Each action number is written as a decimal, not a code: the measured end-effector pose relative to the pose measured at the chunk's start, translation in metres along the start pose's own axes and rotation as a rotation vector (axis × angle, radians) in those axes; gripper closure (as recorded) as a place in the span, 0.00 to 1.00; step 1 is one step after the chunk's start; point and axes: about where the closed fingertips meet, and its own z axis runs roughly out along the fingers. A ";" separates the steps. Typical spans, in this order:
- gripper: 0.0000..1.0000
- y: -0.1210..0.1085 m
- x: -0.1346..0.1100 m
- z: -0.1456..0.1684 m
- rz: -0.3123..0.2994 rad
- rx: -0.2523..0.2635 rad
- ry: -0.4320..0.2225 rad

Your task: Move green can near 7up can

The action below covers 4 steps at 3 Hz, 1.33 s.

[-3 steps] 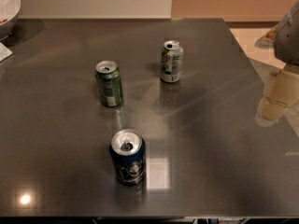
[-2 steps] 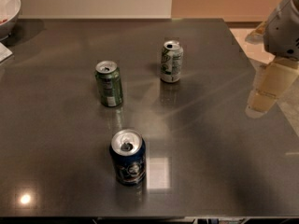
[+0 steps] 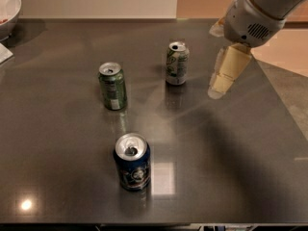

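Note:
The green can (image 3: 112, 86) stands upright left of the table's middle, dark green with a silver top and a pale label panel. The 7up can (image 3: 177, 63) stands upright to its right and a little farther back, pale with light green markings. My gripper (image 3: 222, 81) hangs above the table to the right of the 7up can, apart from it, its pale fingers pointing down and left. It holds nothing that I can see. It is well to the right of the green can.
A dark blue can (image 3: 132, 162) stands upright near the front, below the green can. A white bowl (image 3: 6, 8) sits at the back left corner. The dark table (image 3: 231, 167) ends at the right, with floor beyond.
My arm and gripper have moved left from the right edge of the view toward the 7up can. The three cans have not moved.

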 end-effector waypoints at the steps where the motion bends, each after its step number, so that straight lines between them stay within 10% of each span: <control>1: 0.00 -0.014 -0.040 0.020 -0.021 -0.033 -0.094; 4: 0.00 -0.019 -0.143 0.080 -0.109 -0.118 -0.197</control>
